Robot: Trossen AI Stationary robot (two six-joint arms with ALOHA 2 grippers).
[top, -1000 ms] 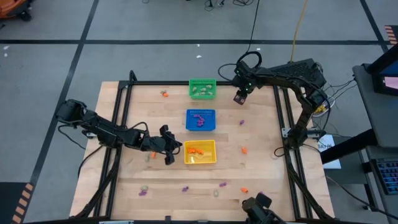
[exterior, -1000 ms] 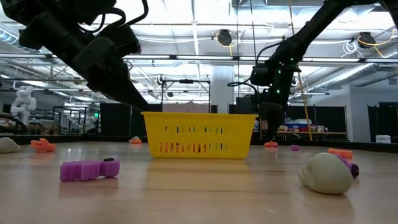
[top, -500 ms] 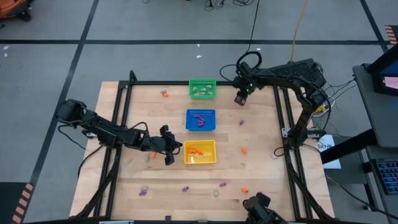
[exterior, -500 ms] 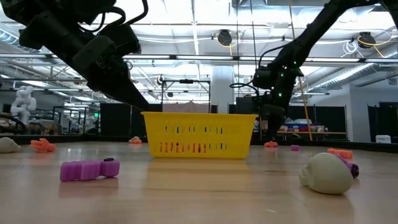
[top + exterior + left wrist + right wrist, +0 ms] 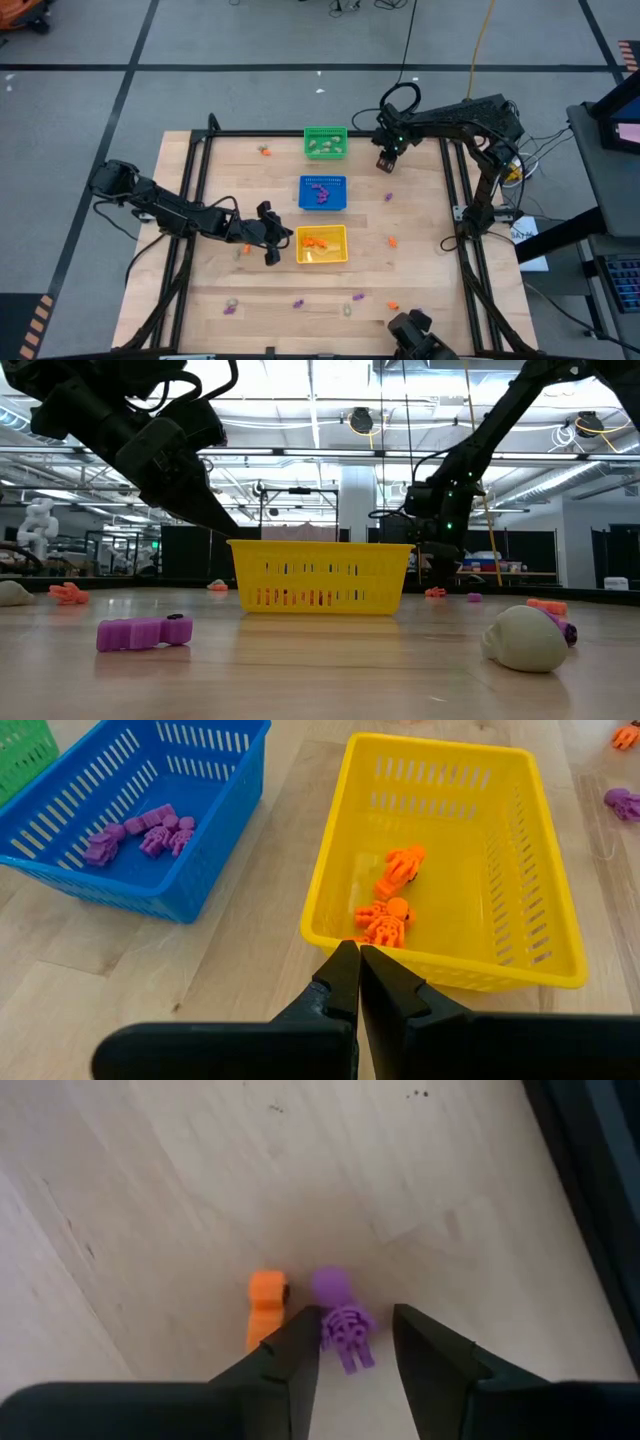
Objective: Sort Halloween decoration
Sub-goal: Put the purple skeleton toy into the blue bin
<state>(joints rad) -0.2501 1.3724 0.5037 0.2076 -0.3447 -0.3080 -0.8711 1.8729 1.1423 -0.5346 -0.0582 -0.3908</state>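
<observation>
While your right jaws straddle a purple skeleton trinket on the table, you cannot tell whether the fingers touch it; they stand a little apart, the trinket's lower half between them and partly hidden. An orange trinket lies just beside the purple one, its far end cut off by the finger. Since a second ago that arm has dropped nearer the table at the far right, beside the green basket, and the jaws have narrowed. Your left jaws are closed with nothing between them, poised at the near wall of the yellow basket, which holds two orange figures. Purple pieces lie in the blue basket. More trinkets lie scattered along the table's near edge, too small to identify from above.
</observation>
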